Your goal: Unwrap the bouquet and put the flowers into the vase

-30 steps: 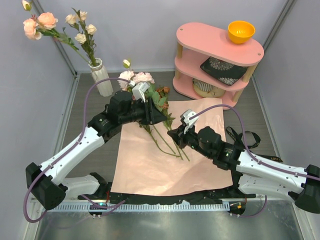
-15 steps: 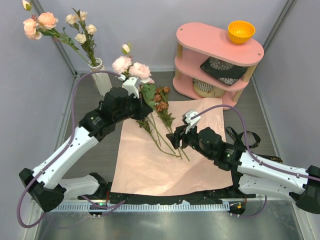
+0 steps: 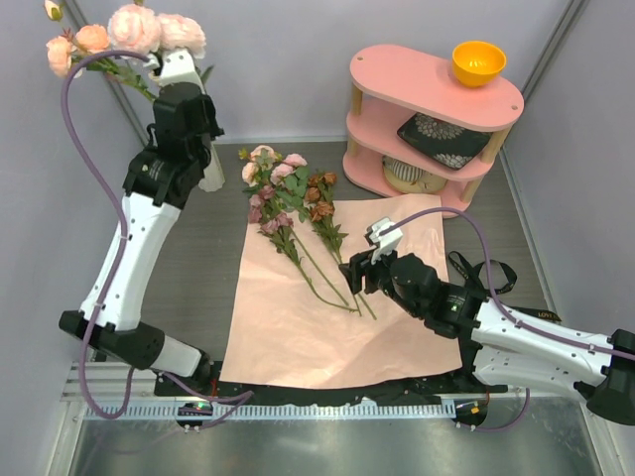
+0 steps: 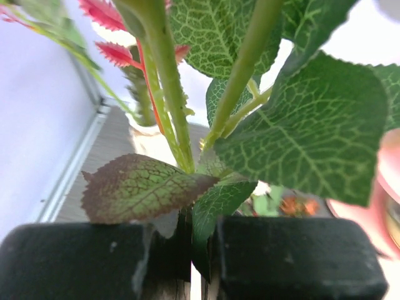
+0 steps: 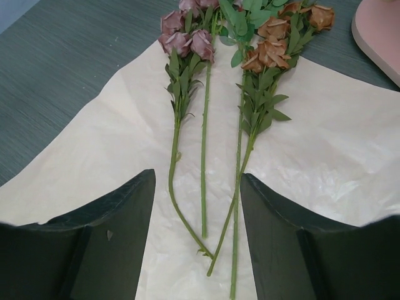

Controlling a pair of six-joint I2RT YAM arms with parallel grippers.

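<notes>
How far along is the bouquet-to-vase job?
Done: pink paper lies flat, unwrapped; peach roses stand in the vase. In hand: left gripper shut on pink roses, held up beside the vase. Left: mauve and rust stems lying on the paper, by the open right gripper.

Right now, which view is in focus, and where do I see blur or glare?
Left wrist view: the green leaves fill the frame, fairly sharp, while the background is blurred and the upper right corner is washed out. Right wrist view: the rose stems and wrapping paper are sharp. Top external view: even light, soft shadows, sheen on the metal strip.
</notes>
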